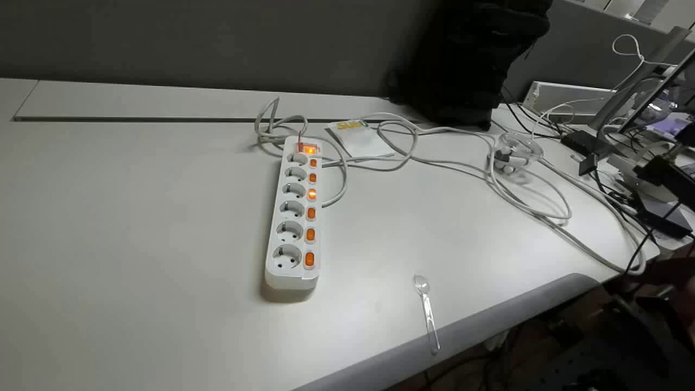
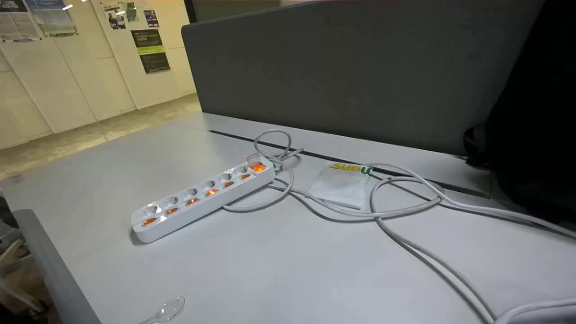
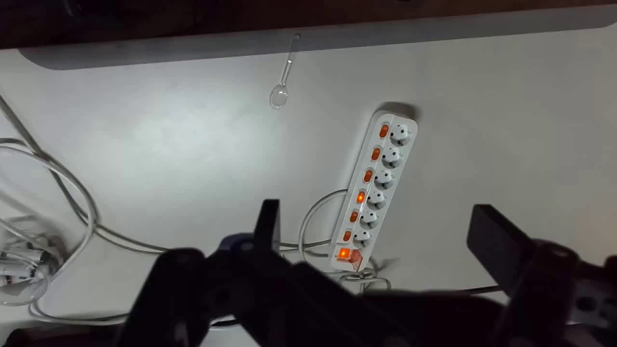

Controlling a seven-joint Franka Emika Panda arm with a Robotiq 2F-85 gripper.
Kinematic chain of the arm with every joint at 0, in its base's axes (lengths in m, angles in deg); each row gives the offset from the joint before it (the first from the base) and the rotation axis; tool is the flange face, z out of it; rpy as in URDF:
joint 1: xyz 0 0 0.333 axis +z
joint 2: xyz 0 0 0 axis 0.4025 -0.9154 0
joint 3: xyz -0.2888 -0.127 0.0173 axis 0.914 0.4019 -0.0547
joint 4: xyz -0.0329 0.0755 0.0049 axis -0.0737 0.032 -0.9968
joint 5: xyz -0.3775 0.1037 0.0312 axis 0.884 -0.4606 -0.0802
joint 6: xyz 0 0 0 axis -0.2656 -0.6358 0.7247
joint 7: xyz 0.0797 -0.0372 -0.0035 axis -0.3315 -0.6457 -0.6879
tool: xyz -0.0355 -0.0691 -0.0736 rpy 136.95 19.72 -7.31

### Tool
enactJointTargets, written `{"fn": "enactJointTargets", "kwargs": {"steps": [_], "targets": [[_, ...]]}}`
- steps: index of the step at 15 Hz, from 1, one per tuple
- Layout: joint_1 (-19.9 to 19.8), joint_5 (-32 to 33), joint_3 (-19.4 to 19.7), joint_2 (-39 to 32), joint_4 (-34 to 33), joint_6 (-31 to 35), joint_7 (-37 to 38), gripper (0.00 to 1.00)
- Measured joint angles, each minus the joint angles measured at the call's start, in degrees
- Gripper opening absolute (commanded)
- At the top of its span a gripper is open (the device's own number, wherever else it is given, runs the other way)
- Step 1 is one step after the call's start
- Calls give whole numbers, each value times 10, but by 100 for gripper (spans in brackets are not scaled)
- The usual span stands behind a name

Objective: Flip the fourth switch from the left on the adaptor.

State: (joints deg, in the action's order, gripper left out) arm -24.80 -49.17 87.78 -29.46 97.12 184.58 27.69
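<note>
The adaptor, a long white strip, lies on the table in both exterior views (image 1: 296, 220) (image 2: 202, 213) and in the wrist view (image 3: 371, 190). It has round sockets beside a row of small orange switches. One small switch glows (image 1: 311, 194) (image 2: 211, 192) (image 3: 361, 197); it is third from the main-switch end. The larger main switch (image 1: 309, 150) (image 2: 258, 167) (image 3: 343, 253) also glows at the cord end, with a clear flap raised. My gripper (image 3: 377, 207) is open and empty in the wrist view, its fingers wide apart above the table. It is out of view in both exterior views.
A clear plastic spoon (image 1: 426, 309) (image 3: 279, 95) lies near the table edge. Loose grey cables (image 1: 402, 163) and a white paper packet (image 1: 361, 140) (image 2: 342, 184) lie beyond the adaptor. A clear cup (image 1: 518, 149) and black bag (image 1: 467, 60) stand on the table.
</note>
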Motion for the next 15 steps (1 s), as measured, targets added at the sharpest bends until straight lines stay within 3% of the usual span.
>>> {"fn": "enactJointTargets", "kwargs": {"steps": [15], "targets": [[-7, 0, 0, -4, 1, 11, 1, 100]]}}
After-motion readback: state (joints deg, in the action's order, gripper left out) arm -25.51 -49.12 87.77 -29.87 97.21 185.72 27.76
